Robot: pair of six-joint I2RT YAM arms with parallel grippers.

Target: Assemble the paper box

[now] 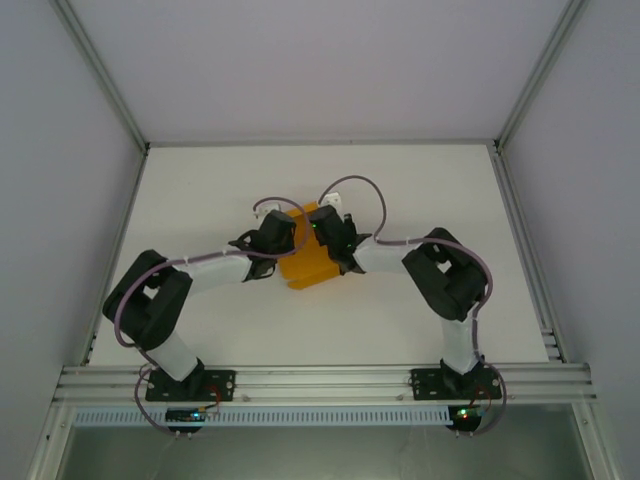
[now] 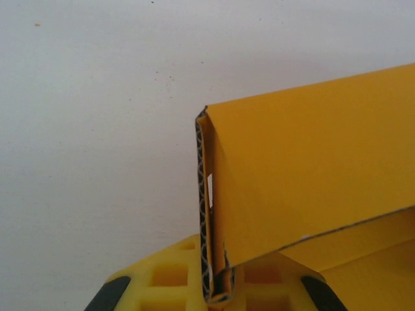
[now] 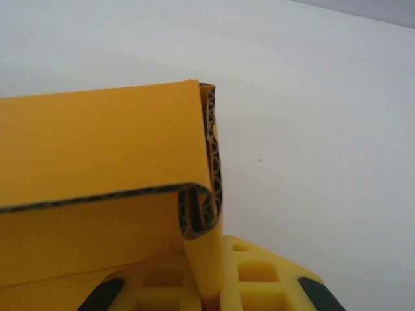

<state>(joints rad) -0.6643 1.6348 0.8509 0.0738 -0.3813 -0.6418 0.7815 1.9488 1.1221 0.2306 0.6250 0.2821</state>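
So that its folded-over side walls cannot spring back, the orange-yellow corrugated card box (image 1: 305, 262) sits midway out on the white worktop (image 1: 400, 320), left pincer (image 2: 220, 295) nipped tight on one doubled wall, right pincer (image 3: 207, 295) on the opposite one.

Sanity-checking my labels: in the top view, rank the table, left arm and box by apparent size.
Largest to smallest: table, left arm, box.

White table (image 1: 400, 190) — aluminium rail (image 1: 320, 379) along near edge.
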